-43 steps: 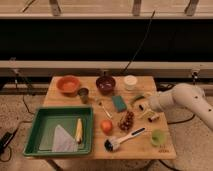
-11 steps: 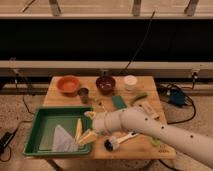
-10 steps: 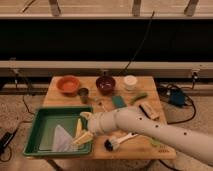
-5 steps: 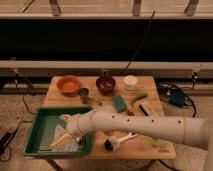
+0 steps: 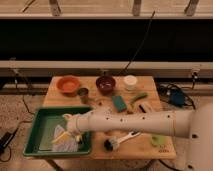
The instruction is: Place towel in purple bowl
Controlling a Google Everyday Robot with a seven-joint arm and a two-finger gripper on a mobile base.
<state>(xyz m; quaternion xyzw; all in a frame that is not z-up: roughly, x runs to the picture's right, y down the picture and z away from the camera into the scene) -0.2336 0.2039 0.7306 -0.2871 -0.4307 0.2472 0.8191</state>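
A pale towel (image 5: 64, 144) lies crumpled in the green tray (image 5: 42, 117) at the table's front left, with a yellow object (image 5: 60, 137) beside it. The purple bowl (image 5: 105, 83) stands at the back middle of the table, dark and with something inside. My white arm reaches from the right across the table's front. My gripper (image 5: 70, 131) is low over the tray, above the towel. The arm hides the table's middle front.
An orange bowl (image 5: 68, 83) and a metal cup (image 5: 83, 93) stand left of the purple bowl. A white cup (image 5: 130, 81), green sponge (image 5: 119, 102) and green vegetable (image 5: 138, 98) are to its right. A brush (image 5: 117, 143) and a green cup (image 5: 158, 141) are at the front right.
My arm has swung from the table's right side leftward across the front. In the last second the gripper went further left and down over the green tray, above the towel.
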